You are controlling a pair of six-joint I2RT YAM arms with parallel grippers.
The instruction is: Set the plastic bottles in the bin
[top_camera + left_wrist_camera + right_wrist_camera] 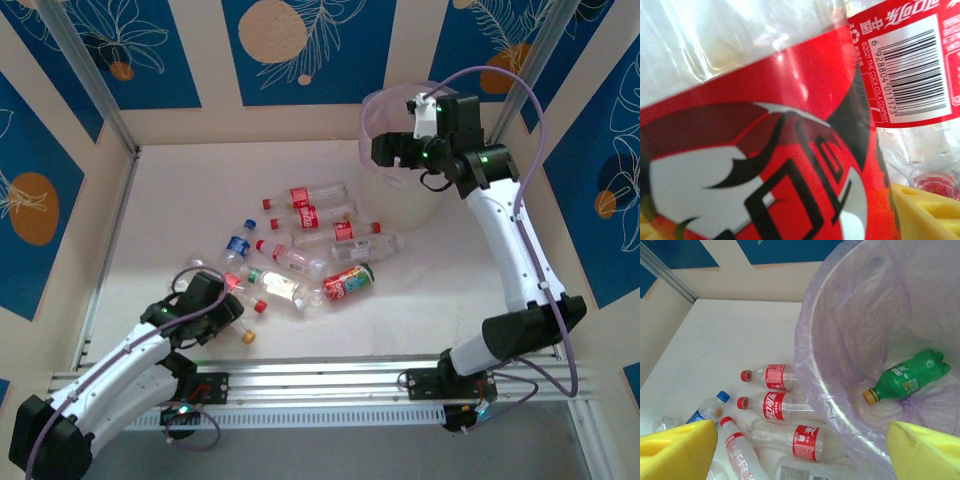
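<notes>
Several plastic bottles (318,212), mostly clear with red labels and red caps, lie in a loose pile at mid-table. My left gripper (228,300) is down at the pile's near left end. In the left wrist view a red-labelled bottle (790,150) fills the space between its yellow pads (925,212), which are open around it. My right gripper (385,150) hangs open over the near rim of the bin (840,405), a round whitish bucket with a lilac liner, and nothing is between its fingers (675,452). A green bottle (907,375) with a yellow cap lies on the bin's floor.
A blue-capped bottle (238,243) lies at the pile's left edge. A yellow-capped bottle and a red-capped one (260,306) lie near my left gripper. The bin (405,205) stands at the back right, close to the rear wall.
</notes>
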